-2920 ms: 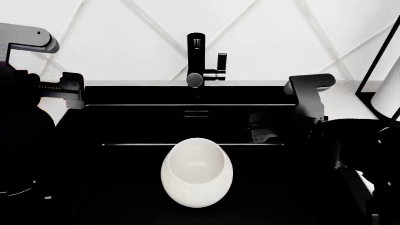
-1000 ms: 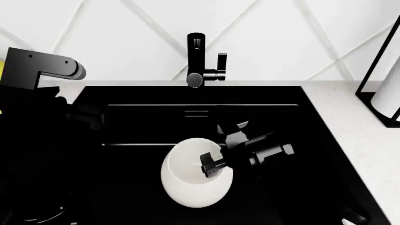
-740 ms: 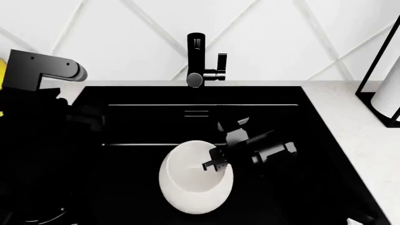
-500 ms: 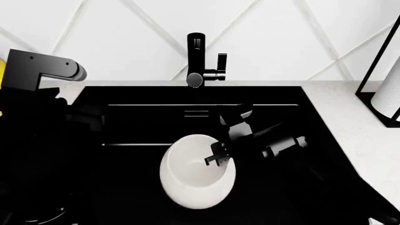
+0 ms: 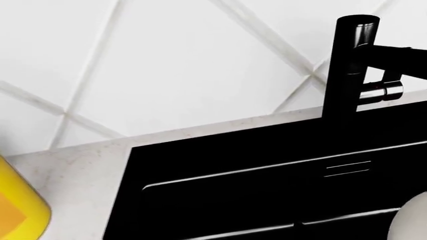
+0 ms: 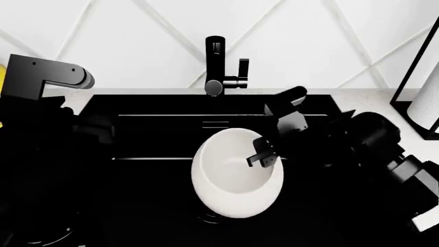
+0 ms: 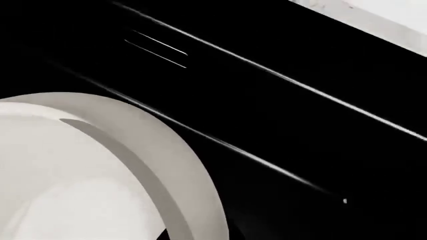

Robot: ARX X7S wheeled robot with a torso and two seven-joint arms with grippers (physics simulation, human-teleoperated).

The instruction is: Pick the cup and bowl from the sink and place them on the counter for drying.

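The glossy white bowl (image 6: 233, 177) hangs tilted above the black sink (image 6: 158, 128). My right gripper (image 6: 264, 154) is shut on its right rim, one finger inside and one outside. In the right wrist view the bowl's thick rim (image 7: 167, 160) fills the near side, with the sink's back wall (image 7: 280, 100) behind it. The bowl's edge also shows in the left wrist view (image 5: 415, 220). My left arm (image 6: 48, 77) sits over the sink's left edge, and its fingers are lost in black. The cup is out of view. The white counter (image 6: 373, 110) surrounds the basin.
The black faucet (image 6: 216, 64) stands at the sink's back middle, just left of my right arm. A paper-towel roll in a black holder (image 6: 424, 98) stands at the back right. A yellow bottle (image 5: 17, 212) is on the counter at the back left. The drain ring (image 6: 213, 218) shows under the bowl.
My right gripper closed on the bowl's right rim, then lifted it up, back and to the right. The drain ring now shows beneath it. The left arm has stayed still.
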